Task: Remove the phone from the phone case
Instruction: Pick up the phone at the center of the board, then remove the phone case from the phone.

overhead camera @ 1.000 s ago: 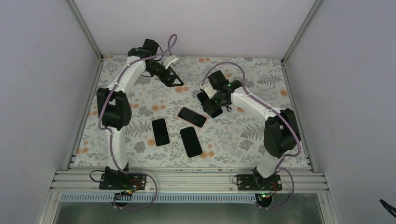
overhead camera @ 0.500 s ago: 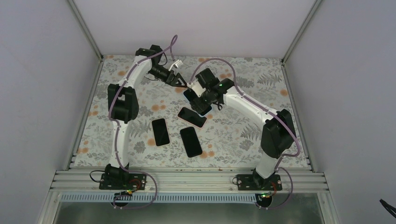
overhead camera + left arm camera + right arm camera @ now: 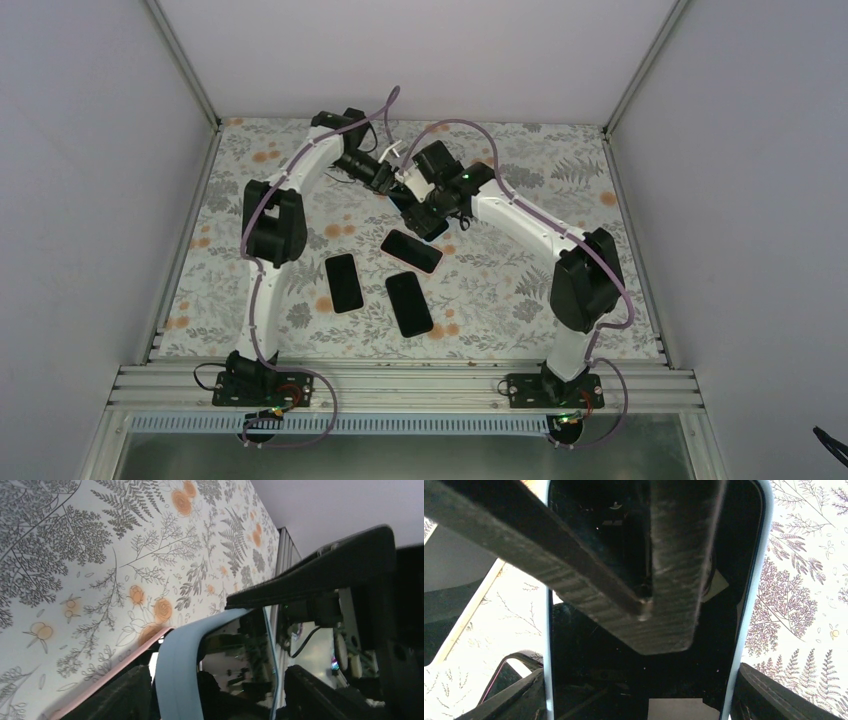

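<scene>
Phone hangs above the far middle of the bench, with three loose phones lying on it nearer me. My left fingers straddle the pale blue case edge, though I cannot tell if they grip. My right fingers clamp across the dark, glossy screen.

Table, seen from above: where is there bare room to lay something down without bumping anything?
Free: the tablecloth between the three loose phones and the right arm, and the far right corner behind that arm. Crowded: mid-table, where the phones lie close together and the left gripper and right gripper meet at the cased phone.
</scene>
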Robot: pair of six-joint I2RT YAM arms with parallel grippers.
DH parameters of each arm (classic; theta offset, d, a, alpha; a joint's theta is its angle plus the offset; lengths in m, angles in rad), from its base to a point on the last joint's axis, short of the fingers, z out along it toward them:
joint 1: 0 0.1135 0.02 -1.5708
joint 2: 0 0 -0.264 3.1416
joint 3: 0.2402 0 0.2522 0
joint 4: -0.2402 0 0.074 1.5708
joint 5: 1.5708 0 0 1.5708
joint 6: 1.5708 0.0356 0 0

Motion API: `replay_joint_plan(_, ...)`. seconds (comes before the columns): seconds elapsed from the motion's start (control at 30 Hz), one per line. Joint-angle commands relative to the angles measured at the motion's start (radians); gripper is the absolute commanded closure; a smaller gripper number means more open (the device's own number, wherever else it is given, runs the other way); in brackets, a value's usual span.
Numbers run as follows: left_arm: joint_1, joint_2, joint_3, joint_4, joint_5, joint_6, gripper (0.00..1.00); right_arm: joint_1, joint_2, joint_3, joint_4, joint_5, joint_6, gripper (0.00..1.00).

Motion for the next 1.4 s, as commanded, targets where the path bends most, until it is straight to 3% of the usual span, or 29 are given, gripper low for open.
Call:
replay_joint_plan(0.0, -0.008, -0.048, 0.005, -0.009, 0.043, 0.006, 0.41, 0.012, -0.002, 0.041, 0.04, 0.002, -0.01, 0.33)
replay_joint_plan(0.1, -0.008, -0.067, -0.007, -0.01, 0.054, 0.011, 0.6, 0.012, -0.004, 0.036, 0.047, 0.006, -0.012, 0.33)
replay_joint_plan(0.2, -0.008, -0.087, -0.02, -0.01, 0.068, 0.018, 0.86, 0.012, -0.011, 0.028, 0.051, 0.003, -0.013, 0.33)
replay_joint_plan(0.27, -0.008, -0.099, -0.019, -0.01, 0.075, 0.021, 0.97, 0.012, -0.016, 0.022, 0.052, 0.004, -0.016, 0.32)
replay_joint_plan(0.37, -0.01, -0.127, -0.025, -0.01, 0.095, 0.04, 0.98, 0.012, -0.025, 0.009, 0.058, 0.003, -0.023, 0.3)
replay_joint_plan(0.43, -0.01, -0.143, -0.03, -0.01, 0.095, 0.052, 0.98, 0.012, -0.032, 0.004, 0.033, -0.034, -0.06, 0.23)
replay_joint_plan(0.5, -0.01, -0.169, -0.041, -0.01, 0.094, 0.071, 0.98, -0.004, -0.062, -0.016, -0.023, -0.172, -0.16, 0.03)
replay_joint_plan(0.57, -0.01, -0.205, -0.064, -0.01, 0.083, 0.112, 0.98, -0.035, -0.117, -0.042, -0.094, -0.362, -0.279, 0.0)
replay_joint_plan(0.63, -0.011, -0.249, -0.095, -0.009, 0.052, 0.161, 0.98, -0.051, -0.201, -0.083, -0.149, -0.464, -0.378, 0.0)
replay_joint_plan(0.8, -0.036, -0.385, -0.18, -0.007, -0.079, 0.315, 0.98, -0.107, -0.451, -0.244, -0.11, -0.48, -0.505, 0.0)
replay_joint_plan(0.87, -0.061, -0.431, -0.207, -0.007, -0.131, 0.37, 0.98, -0.157, -0.487, -0.253, -0.136, -0.53, -0.554, 0.07)
replay_joint_plan(0.97, -0.089, -0.49, -0.247, -0.004, -0.153, 0.447, 0.98, -0.205, -0.463, -0.237, -0.175, -0.597, -0.584, 0.2)
replay_joint_plan(1.07, -0.112, -0.555, -0.325, 0.089, -0.212, 0.442, 0.98, -0.21, -0.433, -0.24, -0.169, -0.633, -0.595, 0.22)
replay_joint_plan(1.23, -0.158, -0.751, -0.571, 0.402, -0.381, 0.364, 0.98, -0.22, -0.418, -0.289, -0.061, -0.642, -0.568, 0.25)
replay_joint_plan(1.37, -0.168, -0.837, -0.663, 0.501, -0.382, 0.355, 0.98, -0.232, -0.393, -0.322, -0.023, -0.651, -0.575, 0.26)
